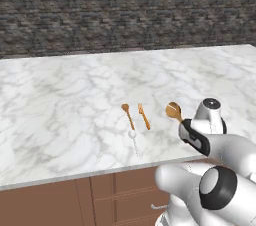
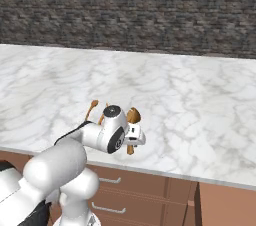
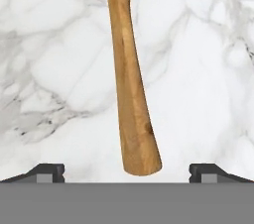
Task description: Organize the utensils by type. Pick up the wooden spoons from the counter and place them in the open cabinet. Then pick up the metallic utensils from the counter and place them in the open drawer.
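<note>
Gripper (image 3: 127,173) jaws apart over big wooden spoon (image 3: 130,79) handle; fork (image 1: 144,116), small spoons (image 1: 128,113) left of it on counter (image 1: 60,100).

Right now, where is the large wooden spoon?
The large wooden spoon lies on the counter near its front edge, right of the fork, its handle between the open claw fingertips in the hand view.

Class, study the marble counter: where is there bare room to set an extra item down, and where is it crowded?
The counter lies bare left of the small wooden spoon, behind the utensils toward the brick wall, and on the right-hand stretch. It is crowded near the front edge: small wooden spoon, fork, silvery spoon and large wooden spoon lie close together, with the open gripper over the last.
</note>
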Robot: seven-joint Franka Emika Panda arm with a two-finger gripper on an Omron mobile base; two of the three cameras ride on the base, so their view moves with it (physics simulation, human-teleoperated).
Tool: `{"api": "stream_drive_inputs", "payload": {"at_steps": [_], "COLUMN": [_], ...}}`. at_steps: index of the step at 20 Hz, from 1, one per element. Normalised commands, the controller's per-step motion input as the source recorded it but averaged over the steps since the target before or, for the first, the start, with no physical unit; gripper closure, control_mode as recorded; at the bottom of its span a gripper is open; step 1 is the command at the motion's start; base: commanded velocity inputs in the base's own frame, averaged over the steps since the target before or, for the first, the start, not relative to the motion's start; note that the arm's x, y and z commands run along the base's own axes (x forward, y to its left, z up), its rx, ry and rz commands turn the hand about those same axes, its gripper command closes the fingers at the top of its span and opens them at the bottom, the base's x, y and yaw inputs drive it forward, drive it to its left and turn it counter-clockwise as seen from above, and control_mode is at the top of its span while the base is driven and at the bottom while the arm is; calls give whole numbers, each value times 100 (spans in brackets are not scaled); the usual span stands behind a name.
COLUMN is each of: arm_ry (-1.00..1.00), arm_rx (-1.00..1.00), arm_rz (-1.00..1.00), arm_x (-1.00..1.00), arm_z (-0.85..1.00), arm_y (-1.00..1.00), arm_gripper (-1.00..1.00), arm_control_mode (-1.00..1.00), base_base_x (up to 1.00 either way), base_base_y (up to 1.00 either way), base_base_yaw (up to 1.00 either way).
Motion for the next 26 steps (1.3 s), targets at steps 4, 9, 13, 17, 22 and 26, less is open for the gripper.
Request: {"api": "stream_drive_inputs", "payload": {"at_steps": [4, 9, 13, 17, 22, 26], "arm_ry": [0, 0, 2, 4, 2, 0], "arm_rx": [0, 0, 0, 0, 0, 0], "arm_rz": [0, 0, 1, 0, 1, 2], "arm_x": [42, 43, 35, 19, 2, 0], "arm_z": [-10, -10, -19, -29, -34, -33], "arm_y": [0, -2, -5, -6, -12, -18], "arm_gripper": [-100, -100, -100, -100, -100, 100], "arm_control_mode": [-100, -100, -100, -100, -100, -100], "base_base_x": [0, 0, 0, 0, 0, 0], "base_base_y": [0, 0, 0, 0, 0, 0], "base_base_yaw": [0, 0, 0, 0, 0, 0]}}
